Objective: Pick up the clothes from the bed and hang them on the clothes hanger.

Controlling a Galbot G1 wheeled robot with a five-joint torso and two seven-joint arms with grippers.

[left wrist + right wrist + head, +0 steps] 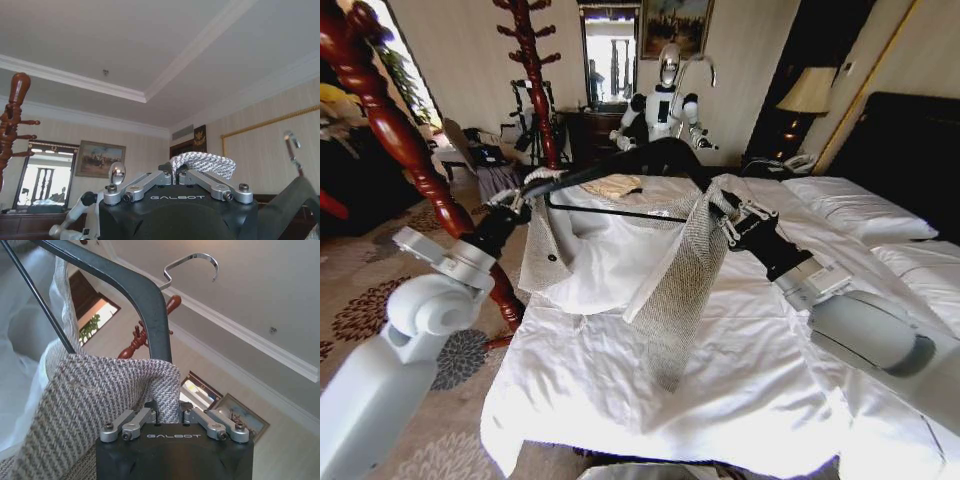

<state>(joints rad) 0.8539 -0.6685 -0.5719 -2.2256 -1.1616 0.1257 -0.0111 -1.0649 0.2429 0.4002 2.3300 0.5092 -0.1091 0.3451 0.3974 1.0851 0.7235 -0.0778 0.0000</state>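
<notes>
Head view: one white bed (740, 400), patterned carpet, two turned wooden poles (390, 140); one knit jacket (685, 270) draped on one black hanger (650, 155) above the bed. Left wrist view: left tool (176, 175) pinches jacket fabric. Right wrist view: right tool (169, 412) clamps jacket shoulder.

My left gripper (527, 196) at centre left of the head view is in plain view, with its fingertips pinching an edge of the jacket. The jacket covers only the right end of the clothes hanger (620, 162). In my right wrist view the knit is between my right gripper's (169, 412) fingertips, and the hanger's thin bar runs off the upper left edge. The bed (740, 400) is cut off by the bottom and right edges of the head view.
</notes>
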